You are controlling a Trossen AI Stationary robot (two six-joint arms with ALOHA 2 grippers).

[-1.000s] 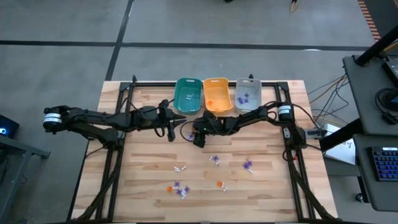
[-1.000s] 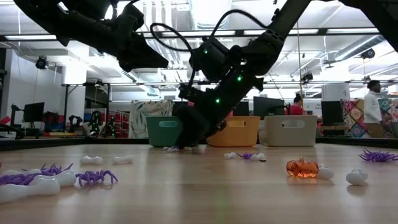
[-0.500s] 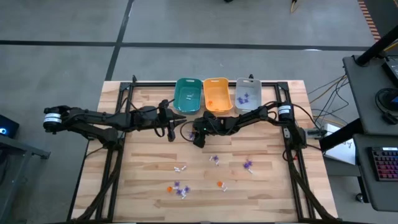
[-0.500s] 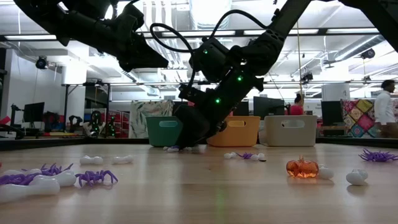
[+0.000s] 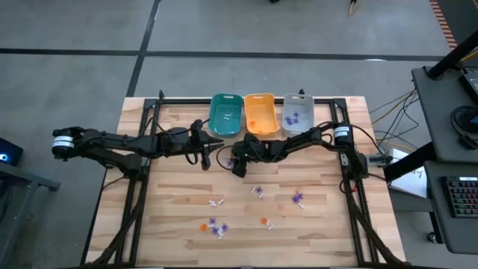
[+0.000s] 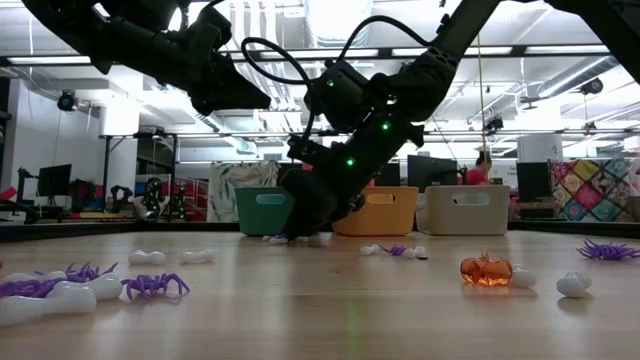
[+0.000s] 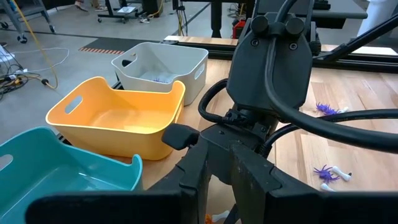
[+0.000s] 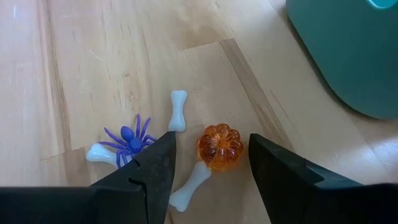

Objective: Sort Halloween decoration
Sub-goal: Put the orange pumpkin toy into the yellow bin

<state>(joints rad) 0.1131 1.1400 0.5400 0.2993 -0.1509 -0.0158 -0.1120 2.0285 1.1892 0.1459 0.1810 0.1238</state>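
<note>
So the right claw (image 8: 211, 165) is down low over the table (image 5: 172, 217) just in front of the teal bin (image 5: 225, 114), fingers about half open with an orange pumpkin (image 8: 220, 147) sitting between them, not gripped. White bones (image 8: 178, 111) and a purple spider (image 8: 129, 142) lie right beside it. The left claw (image 5: 205, 155) hangs nearby, close to the teal bin's corner, clenched almost shut, nothing visible in it. More trinkets (image 5: 215, 227) are scattered across the near half of the table; the orange bin (image 5: 259, 113) and grey bin (image 5: 296, 113) already hold a few.
</note>
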